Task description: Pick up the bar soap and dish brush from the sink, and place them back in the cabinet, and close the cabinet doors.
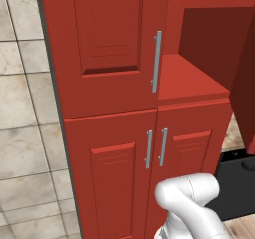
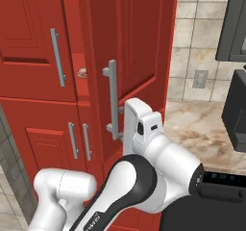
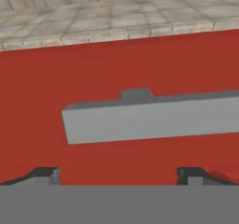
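Red panelling faces our gripper (image 3: 119, 176), jaws spread and empty, squared to the open cabinet door (image 2: 139, 47) and its silver handle (image 3: 154, 118). Bar soap (image 2: 81, 72) sits shelved. We should push flat beside the handle, steadily.

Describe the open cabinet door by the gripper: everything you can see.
The right door is glossy red, panelled, swung out edge-on toward the base, with a long vertical silver bar handle on two standoffs. The open gripper faces that handle at close range, both jaws to one side of it, not touching. The shelf behind stands exposed.
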Controlling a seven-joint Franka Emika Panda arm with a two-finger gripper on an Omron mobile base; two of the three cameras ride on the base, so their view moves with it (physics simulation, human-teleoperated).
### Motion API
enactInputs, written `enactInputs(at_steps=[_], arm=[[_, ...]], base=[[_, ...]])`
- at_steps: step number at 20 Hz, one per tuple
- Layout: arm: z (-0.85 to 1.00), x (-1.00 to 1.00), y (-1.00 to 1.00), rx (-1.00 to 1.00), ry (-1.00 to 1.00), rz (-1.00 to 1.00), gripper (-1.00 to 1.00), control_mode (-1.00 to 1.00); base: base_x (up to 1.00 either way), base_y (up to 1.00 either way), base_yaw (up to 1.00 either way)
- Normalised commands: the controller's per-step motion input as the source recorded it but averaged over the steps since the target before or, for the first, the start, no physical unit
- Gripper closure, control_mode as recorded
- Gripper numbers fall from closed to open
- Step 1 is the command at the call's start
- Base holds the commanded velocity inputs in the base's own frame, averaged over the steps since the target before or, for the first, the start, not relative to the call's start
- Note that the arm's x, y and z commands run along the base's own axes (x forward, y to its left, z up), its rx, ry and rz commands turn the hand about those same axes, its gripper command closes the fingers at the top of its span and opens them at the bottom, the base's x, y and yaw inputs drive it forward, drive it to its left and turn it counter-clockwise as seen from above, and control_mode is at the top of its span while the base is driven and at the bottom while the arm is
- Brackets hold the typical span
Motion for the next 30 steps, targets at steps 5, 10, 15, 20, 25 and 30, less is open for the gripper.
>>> enactInputs(at_steps=[5,10,15,20,25,30], arm=[[0.00,0.00,0.44,0.00,0.00,0.00,-1.00,-1.00],[0.00,0.02,0.45,0.00,0.00,0.00,-1.00,-1.00],[0.00,0.13,0.42,0.00,0.00,0.00,-1.00,-1.00],[0.00,0.23,0.36,0.00,0.00,0.00,-1.00,-1.00],[0.00,0.30,0.31,0.00,0.00,0.00,-1.00,-1.00],[0.00,0.33,0.26,0.00,0.00,0.00,-1.00,-1.00]], base=[[0.00,0.00,0.00],[0.00,0.00,0.00],[0.00,0.00,0.00],[0.00,0.00,0.00],[0.00,0.00,0.00],[0.00,0.00,0.00]])
